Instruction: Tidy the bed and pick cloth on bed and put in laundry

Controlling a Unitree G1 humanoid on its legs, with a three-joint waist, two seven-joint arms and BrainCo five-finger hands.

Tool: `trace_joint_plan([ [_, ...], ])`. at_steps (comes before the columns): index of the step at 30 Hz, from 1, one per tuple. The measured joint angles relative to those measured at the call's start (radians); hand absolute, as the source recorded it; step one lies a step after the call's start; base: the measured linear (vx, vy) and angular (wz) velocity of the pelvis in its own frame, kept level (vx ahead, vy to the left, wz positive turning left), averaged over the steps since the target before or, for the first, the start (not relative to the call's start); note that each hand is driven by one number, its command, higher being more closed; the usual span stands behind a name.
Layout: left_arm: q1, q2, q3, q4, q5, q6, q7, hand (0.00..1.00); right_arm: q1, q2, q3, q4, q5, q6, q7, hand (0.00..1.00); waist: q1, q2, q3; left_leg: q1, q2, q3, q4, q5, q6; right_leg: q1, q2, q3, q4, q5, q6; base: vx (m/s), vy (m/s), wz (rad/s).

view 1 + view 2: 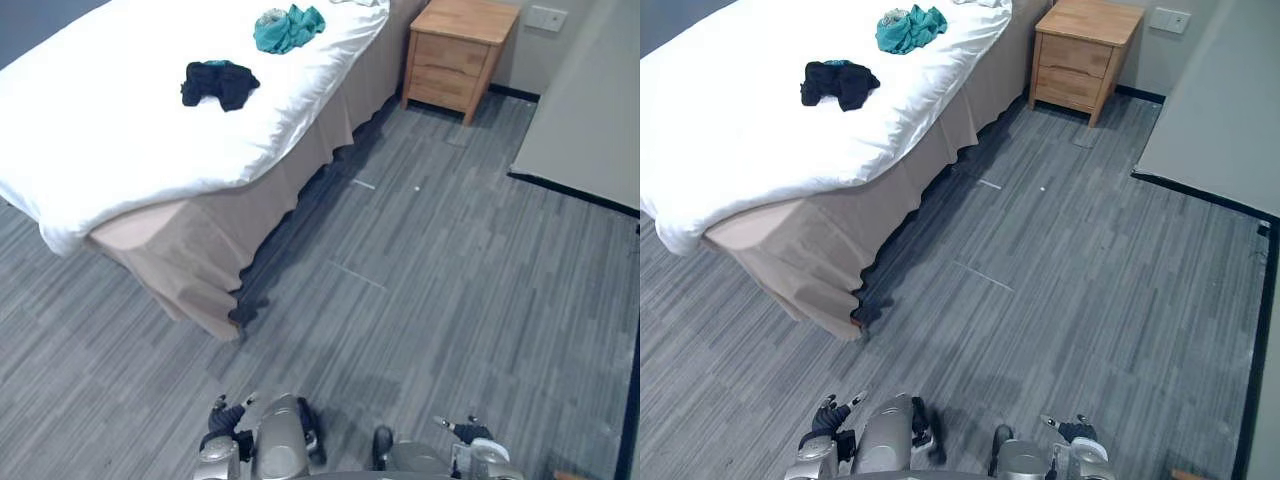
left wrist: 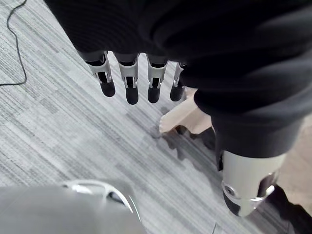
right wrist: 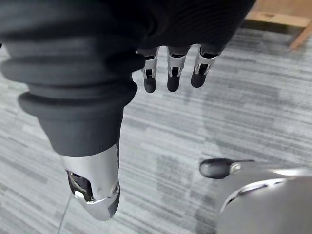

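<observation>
Hanging loose and empty beside the body: left hand [image 2: 127,83], right hand [image 3: 174,73], with nothing within reach to grasp. Lying apart on the bed [image 1: 100,130]: black cloth [image 1: 218,84]; farther up, teal cloth [image 1: 288,28], possibly two pieces bundled.

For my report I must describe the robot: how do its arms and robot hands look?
The left robot hand and the right robot hand look alike: silver fingers with dark rounded tips, a silver thumb, and a black ribbed cover over the back and wrist. The arms are silver-grey.
</observation>
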Motion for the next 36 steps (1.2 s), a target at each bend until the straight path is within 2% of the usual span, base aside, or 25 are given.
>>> trace_joint_plan([
  [1,0.01,-0.002,-0.002,0.012,0.001,0.002,0.0,0.0,0.007,-0.003,0.0,-0.002,-0.007,0.0,0.0,0.0,0.002,0.008,-0.006,0.011,-0.01,0.058,-0.044,0.032,0.043,0.023,0.007,-0.01,0.001,-0.015,0.021,0.7,0.221,0.52],
  [2,0.014,0.003,0.007,0.036,0.003,0.012,-0.003,0.0,0.022,0.003,0.001,0.001,-0.014,0.001,0.0,0.0,0.013,-0.013,-0.016,0.038,-0.047,0.07,-0.056,0.083,0.236,0.065,-0.007,-0.028,0.005,-0.035,0.04,0.69,0.207,0.74],
  [3,0.022,0.019,0.002,0.043,0.003,0.014,-0.002,0.0,0.032,0.015,0.013,0.002,-0.021,0.002,0.002,0.0,0.022,-0.054,-0.043,0.043,-0.103,0.032,-0.071,0.043,0.25,0.06,-0.041,-0.058,0.037,-0.02,0.048,0.69,0.199,0.89],
  [4,0.03,0.023,0.005,0.043,0.004,0.013,-0.002,0.0,0.034,0.022,0.015,0.001,-0.026,0.001,0.005,0.0,0.021,-0.07,-0.05,0.048,-0.124,0.01,-0.06,0.028,0.257,0.059,-0.054,-0.065,0.075,-0.012,0.057,0.81,0.242,1.14],
  [5,0.043,0.028,0.006,0.043,0.007,0.013,-0.002,0.0,0.034,0.027,0.013,0.016,-0.036,0.001,0.017,0.0,0.026,-0.09,-0.062,0.07,-0.147,-0.04,-0.031,-0.016,0.248,0.028,-0.082,-0.066,0.232,-0.002,0.099,0.8,0.248,1.26],
  [6,0.049,0.03,0.005,0.05,0.009,0.015,-0.002,0.0,0.035,0.027,0.014,0.025,-0.049,-0.001,0.022,0.0,0.026,-0.09,-0.065,0.106,-0.154,-0.103,0.004,-0.063,0.221,-0.022,-0.096,-0.051,0.443,0.015,0.173,0.79,0.237,1.32],
  [7,0.05,0.03,0.004,0.052,0.013,0.019,-0.003,0.0,0.035,0.027,0.016,0.027,-0.056,-0.001,0.023,0.0,0.023,-0.088,-0.064,0.125,-0.157,-0.143,0.017,-0.08,0.209,-0.064,-0.099,-0.043,0.583,0.023,0.201,0.63,0.156,1.42],
  [8,0.05,0.032,-0.001,0.057,0.025,0.027,-0.004,0.0,0.036,0.025,0.032,0.02,-0.061,-0.004,0.023,0.0,0.017,-0.084,-0.064,0.177,-0.163,-0.207,0.016,-0.103,0.198,-0.163,-0.105,-0.022,0.825,0.015,0.212,0.59,0.111,1.47],
  [9,0.05,0.034,-0.008,0.059,0.035,0.033,-0.004,0.0,0.038,0.023,0.038,0.008,-0.062,-0.008,0.026,0.0,0.017,-0.079,-0.064,0.233,-0.167,-0.261,-0.005,-0.109,0.184,-0.249,-0.121,-0.031,0.951,-0.011,0.211,0.56,0.088,1.44],
  [10,0.05,0.036,-0.015,0.06,0.04,0.035,-0.005,0.0,0.04,0.019,0.048,0.001,-0.061,-0.009,0.025,0.0,0.015,-0.075,-0.065,0.259,-0.171,-0.29,-0.019,-0.108,0.176,-0.286,-0.14,-0.05,0.972,-0.029,0.197,0.51,0.021,1.49],
  [11,0.048,0.048,-0.054,0.06,0.04,0.038,-0.007,0.0,0.046,0.013,0.051,0.0,-0.061,-0.018,0.022,0.0,0.01,-0.066,-0.064,0.302,-0.178,-0.355,-0.044,-0.103,0.161,-0.343,-0.174,-0.078,0.956,-0.062,0.156,0.47,-0.055,1.55],
  [12,0.042,0.053,-0.083,0.058,0.04,0.04,-0.014,0.0,0.046,0.005,0.051,-0.002,-0.06,-0.021,0.022,0.0,-0.004,-0.068,-0.066,0.332,-0.178,-0.416,-0.056,-0.102,0.148,-0.375,-0.187,-0.077,0.891,-0.088,0.138,0.45,-0.092,1.93],
  [13,0.037,0.057,-0.095,0.058,0.041,0.04,-0.02,0.0,0.051,0.001,0.048,-0.001,-0.056,-0.02,0.022,0.0,-0.016,-0.055,-0.066,0.347,-0.177,-0.475,-0.061,-0.103,0.132,-0.399,-0.19,-0.058,0.795,-0.096,0.127,0.43,-0.15,1.85],
  [15,0.028,0.064,-0.124,0.058,0.041,0.04,-0.021,0.0,0.066,0.008,0.019,0.0,-0.038,-0.018,0.021,0.0,-0.023,-0.058,-0.074,0.367,-0.172,-0.569,-0.077,-0.115,0.091,-0.43,-0.19,0.065,0.488,-0.069,0.151,0.4,-0.246,1.94],
  [16,0.022,0.068,-0.128,0.058,0.041,0.041,-0.021,0.0,0.073,0.023,-0.019,0.001,-0.013,-0.017,0.019,0.0,-0.023,-0.066,-0.08,0.382,-0.171,-0.612,-0.085,-0.121,0.069,-0.434,-0.198,0.132,0.33,-0.013,0.152,0.33,-0.29,1.59],
  [17,0.026,0.069,-0.128,0.059,0.041,0.041,-0.021,0.0,0.076,0.026,-0.03,0.002,-0.001,-0.016,0.02,0.0,-0.023,-0.069,-0.082,0.389,-0.168,-0.627,-0.085,-0.126,0.059,-0.434,-0.198,0.158,0.276,0.023,0.154,0.35,-0.353,1.24],
  [18,0.039,0.074,-0.127,0.059,0.041,0.042,-0.021,0.0,0.083,0.036,-0.049,0.002,0.027,-0.014,0.02,0.0,-0.021,-0.081,-0.089,0.402,-0.165,-0.649,-0.079,-0.14,0.03,-0.433,-0.196,0.186,0.202,0.119,0.148,0.28,-0.313,0.75],
  [20,0.042,0.093,-0.121,0.067,0.041,0.043,-0.021,0.0,0.098,0.057,-0.07,0.014,0.058,-0.014,0.024,0.0,-0.019,-0.11,-0.105,0.426,-0.162,-0.655,-0.077,-0.164,-0.012,-0.43,-0.197,0.195,0.185,0.248,0.129,0.35,-0.447,0.63],
  [21,0.047,0.059,-0.112,0.064,0.04,0.038,-0.022,0.0,0.105,0.029,-0.097,0.02,0.07,-0.013,0.02,0.0,-0.022,-0.062,-0.124,0.411,-0.099,-0.635,-0.083,-0.149,-0.063,-0.421,-0.15,0.154,0.156,0.267,0.1,0.28,-0.369,0.37],
  [22,0.047,0.054,-0.11,0.063,0.04,0.036,-0.022,0.0,0.106,0.026,-0.102,0.02,0.072,-0.013,0.019,0.0,-0.024,-0.057,-0.126,0.408,-0.091,-0.631,-0.083,-0.148,-0.07,-0.411,-0.146,0.145,0.138,0.263,0.099,0.24,-0.284,0.31],
  [23,0.04,0.031,-0.103,0.056,0.038,0.035,-0.021,0.0,0.105,0.01,-0.112,0.02,0.078,-0.014,0.018,0.0,-0.036,-0.018,-0.125,0.399,-0.054,-0.622,-0.093,-0.15,-0.075,-0.389,-0.113,0.11,0.093,0.268,0.084,0.16,-0.209,0.43],
  [25,0.021,0.019,-0.081,0.019,0.037,0.033,-0.021,0.0,0.106,0.004,-0.128,0.022,0.086,-0.012,0.018,0.0,-0.049,-0.007,-0.126,0.398,-0.026,-0.627,-0.12,-0.119,-0.124,-0.384,-0.088,0.08,0.075,0.266,0.061,0.18,-0.263,0.41],
  [29,0.027,0.043,-0.037,-0.263,0.028,0.024,0.02,0.0,0.11,0.02,-0.127,0.017,0.1,-0.018,0.012,0.0,-0.059,-0.013,-0.121,0.375,0.006,-0.624,-0.131,-0.086,-0.131,-0.365,-0.052,0.037,0.035,0.273,0.027,0.02,-0.147,0.22],
  [32,0.035,0.109,0.061,-0.493,-0.004,-0.02,0.094,0.0,0.128,0.027,-0.126,-0.001,0.109,-0.033,-0.005,0.0,-0.055,-0.01,-0.121,0.351,0.013,-0.627,-0.133,-0.087,-0.131,-0.364,-0.039,0.032,-0.014,0.3,0.015,-0.06,-0.055,0.08],
  [36,0.022,0.204,0.195,-0.674,-0.062,-0.063,0.177,0.0,0.183,0.029,-0.128,-0.03,0.11,-0.038,-0.01,0.0,-0.048,0.013,-0.121,0.342,0.011,-0.617,-0.146,-0.087,-0.13,-0.339,-0.035,0.027,-0.095,0.352,0.012,-0.05,-0.016,0.01],
])
